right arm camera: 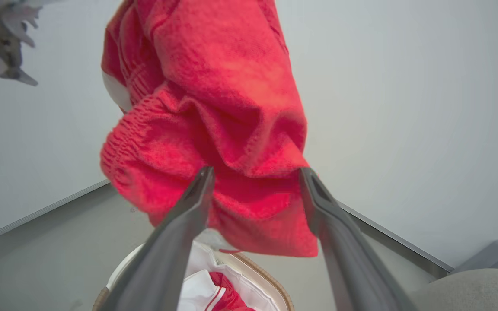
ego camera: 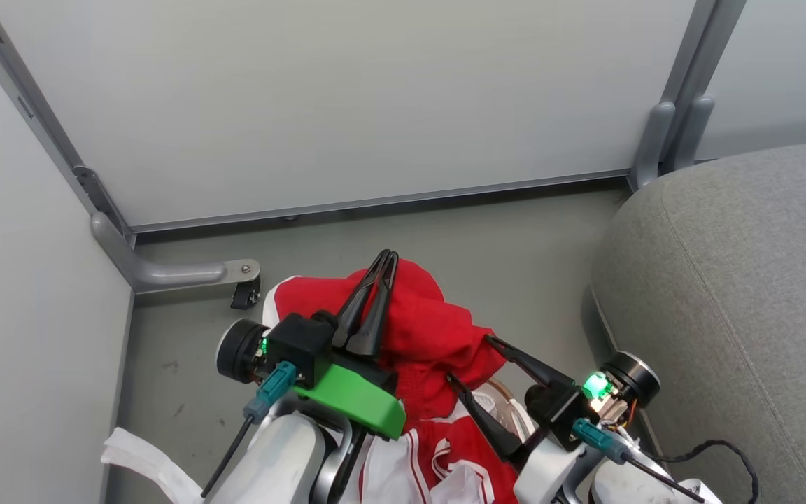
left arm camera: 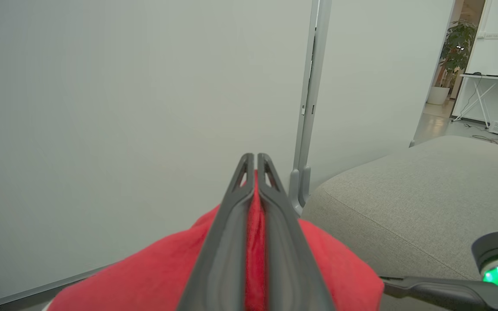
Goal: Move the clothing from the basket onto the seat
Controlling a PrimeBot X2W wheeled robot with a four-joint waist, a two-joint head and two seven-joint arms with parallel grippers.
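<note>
Up above the basket [right arm camera: 270, 280], we've got a red piece of clothing [ego camera: 431, 329] hanging in the air, pinched tight in the left claw [ego camera: 389, 257]. More red-and-white pieces [ego camera: 438, 448] lie in the basket underneath. The right claw [ego camera: 471, 359] is spread wide, its 2 fingers straddling the dangling fabric's lower end. The grey seat [ego camera: 739, 294] sits off to the right.
</note>
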